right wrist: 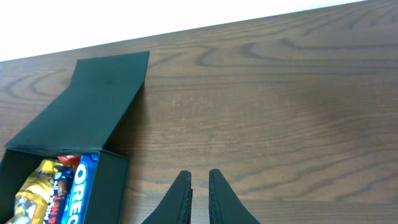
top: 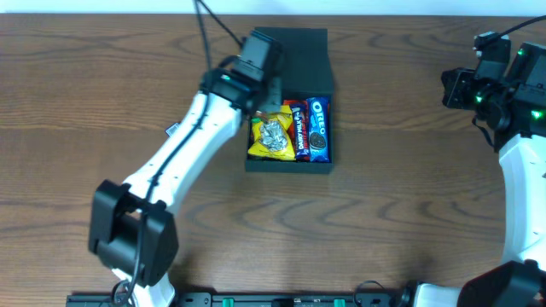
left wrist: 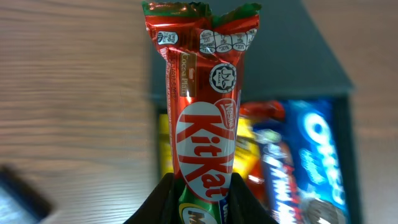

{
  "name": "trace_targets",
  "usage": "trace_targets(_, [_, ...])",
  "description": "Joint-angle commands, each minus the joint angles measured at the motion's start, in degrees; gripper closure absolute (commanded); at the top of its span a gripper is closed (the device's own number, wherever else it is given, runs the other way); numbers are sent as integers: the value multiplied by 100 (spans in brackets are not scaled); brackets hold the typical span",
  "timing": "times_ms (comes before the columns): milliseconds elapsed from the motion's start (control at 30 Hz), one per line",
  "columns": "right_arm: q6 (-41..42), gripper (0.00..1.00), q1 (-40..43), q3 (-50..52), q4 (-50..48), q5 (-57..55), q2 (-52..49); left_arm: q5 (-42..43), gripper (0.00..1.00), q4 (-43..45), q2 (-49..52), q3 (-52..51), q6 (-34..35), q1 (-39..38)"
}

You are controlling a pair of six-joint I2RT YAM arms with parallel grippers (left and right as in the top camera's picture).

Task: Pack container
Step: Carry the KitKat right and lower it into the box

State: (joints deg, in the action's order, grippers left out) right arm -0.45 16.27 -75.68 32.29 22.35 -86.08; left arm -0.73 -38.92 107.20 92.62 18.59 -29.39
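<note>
From above, my left gripper hangs over the back left part of the container. Its lid lies open behind it on the table. Just beside the tool, a yellow packet and an Oreo pack lie inside the box. The right gripper is well apart, far to the right, and from this view I cannot tell how far it is open.

At the left wrist, the fingers are closed narrow on the lower end of a KitKat bar, which points straight ahead of them. The container lies below the bar, with the Oreo pack to the right of it.

At the right wrist, the fingers are almost together, with only a thin slit between them, and they hold nothing. The container lies ahead to the left, with its lid open.
</note>
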Motion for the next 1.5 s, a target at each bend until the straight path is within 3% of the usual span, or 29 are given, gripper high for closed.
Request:
trace_targets(0, [61, 89, 15, -46, 9, 59, 109, 448, 94, -7, 492, 66, 28, -238])
trace_targets(700, [63, 89, 15, -46, 50, 59, 109, 848, 94, -245, 1014, 66, 1003, -472])
trace_targets(833, [61, 89, 15, -46, 50, 59, 109, 850, 81, -269, 1014, 66, 1019, -474])
trace_targets(900, [61, 89, 15, -46, 50, 59, 109, 850, 63, -267, 1014, 66, 1019, -474])
trace_targets(933, [63, 89, 15, -46, 50, 59, 109, 850, 60, -267, 1012, 66, 1019, -474])
trace_targets(1167, [61, 89, 15, -46, 44, 59, 109, 850, 54, -358, 1005, 236, 968, -461])
trace_targets(1300, [63, 89, 15, -46, 9, 59, 109, 726, 54, -866, 999, 820, 822, -455])
trace_targets(1400, [61, 88, 15, -46, -44, 59, 109, 173, 57, -1615, 898, 1519, 824, -450])
trace_targets(1467, [61, 87, 15, -46, -70, 59, 109, -820, 55, -2009, 697, 1808, 1121, -415])
